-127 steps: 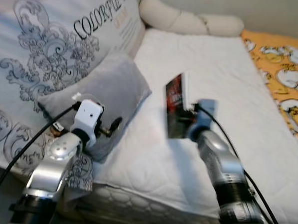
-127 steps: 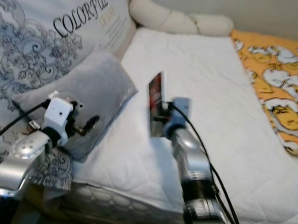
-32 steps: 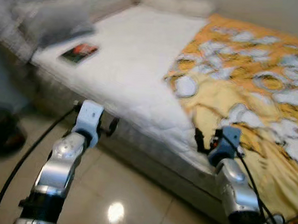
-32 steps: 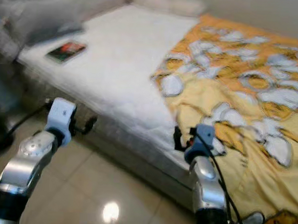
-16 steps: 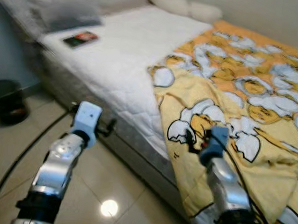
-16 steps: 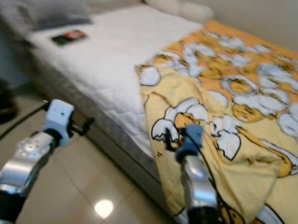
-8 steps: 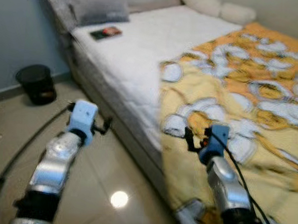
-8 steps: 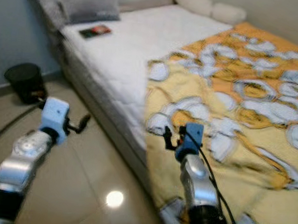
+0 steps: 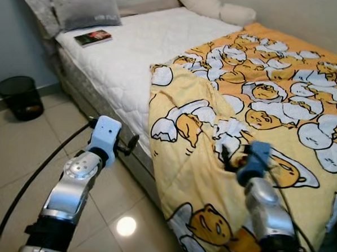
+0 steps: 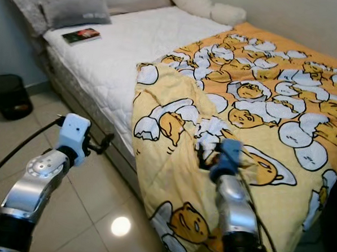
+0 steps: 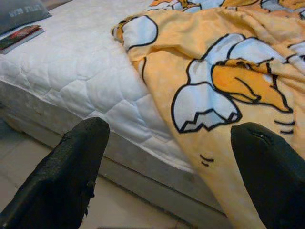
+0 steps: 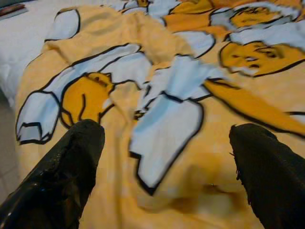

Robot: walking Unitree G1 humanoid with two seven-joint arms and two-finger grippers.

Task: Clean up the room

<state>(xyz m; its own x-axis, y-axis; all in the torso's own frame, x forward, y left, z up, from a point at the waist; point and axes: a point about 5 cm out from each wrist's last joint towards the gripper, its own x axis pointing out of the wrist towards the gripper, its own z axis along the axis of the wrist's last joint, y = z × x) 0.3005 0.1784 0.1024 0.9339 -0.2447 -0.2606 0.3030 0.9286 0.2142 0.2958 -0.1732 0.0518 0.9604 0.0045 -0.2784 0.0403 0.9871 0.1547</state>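
A yellow blanket (image 9: 254, 102) printed with egg cartoons lies rumpled over the right part of the bed and hangs down over its side. The white mattress (image 9: 138, 51) is bare to the left of it. My right gripper (image 9: 228, 158) is open just above a bunched fold of the blanket (image 12: 162, 95), its fingers (image 12: 62, 171) wide apart and holding nothing. Over the floor beside the bed, my left gripper (image 9: 131, 143) is open and points at the mattress edge (image 11: 119, 114). A book (image 9: 93, 38) lies flat on the mattress near the grey pillow (image 9: 86, 10).
A black bin (image 9: 20, 97) stands on the tiled floor (image 9: 31, 147) by the head of the bed, against the blue-grey wall. A long cream pillow (image 9: 214, 9) lies along the far wall. A black cable trails from my left arm.
The book, held in my right gripper 7.9 s ago, now lies on the mattress. The camera has swung from the pillows to the blanket, and my right gripper is now over it.
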